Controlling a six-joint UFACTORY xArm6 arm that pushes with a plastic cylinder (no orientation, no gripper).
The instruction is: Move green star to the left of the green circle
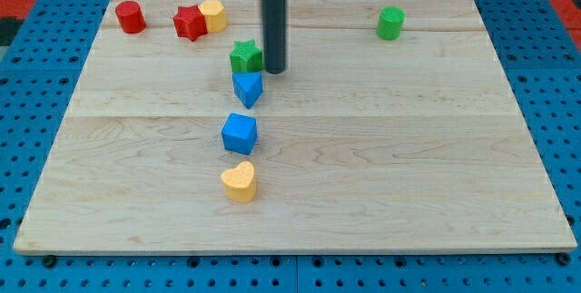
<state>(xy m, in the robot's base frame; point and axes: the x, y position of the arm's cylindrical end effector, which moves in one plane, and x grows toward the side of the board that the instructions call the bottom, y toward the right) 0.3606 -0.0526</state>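
The green star [245,56] lies on the wooden board [408,166], upper middle. My tip [274,68] is right beside the star's right side, touching or nearly touching it. The green circle, a short cylinder [390,23], stands far off toward the view's top right. A blue pointed block [247,88] sits directly below the star, touching it.
A blue cube [240,133] and a yellow heart [239,181] lie below the blue pointed block in a column. At the view's top left are a red cylinder [130,17], a red star [190,23] and a yellow block [214,14] touching it.
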